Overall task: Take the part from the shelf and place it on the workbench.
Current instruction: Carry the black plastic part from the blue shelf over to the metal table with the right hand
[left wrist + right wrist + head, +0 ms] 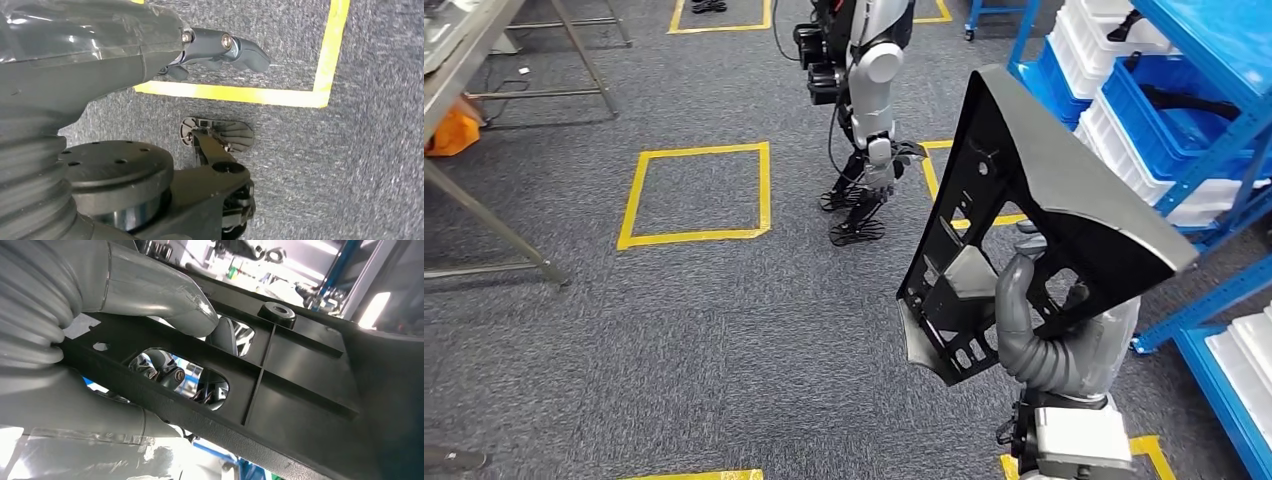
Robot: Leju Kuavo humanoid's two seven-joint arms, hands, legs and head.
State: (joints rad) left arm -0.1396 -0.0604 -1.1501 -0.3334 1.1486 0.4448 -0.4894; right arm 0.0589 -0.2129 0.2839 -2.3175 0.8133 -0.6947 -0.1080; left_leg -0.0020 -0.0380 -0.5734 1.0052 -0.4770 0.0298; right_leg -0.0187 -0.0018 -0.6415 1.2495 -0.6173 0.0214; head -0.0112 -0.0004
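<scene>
The part is a large black plastic panel with ribs and cut-outs. My right hand grips it at its lower end and holds it upright above the carpet, just left of the blue shelf. Up close, the grey thumb presses on the part and darker fingers reach through one cut-out. The metal workbench stands at the far left of the head view. My left hand hangs over the floor with its fingers stretched out and nothing in them.
Blue bins and white bins fill the shelf on the right. Another humanoid robot stands ahead in the middle. Yellow tape squares mark the grey carpet. An orange object lies under the workbench.
</scene>
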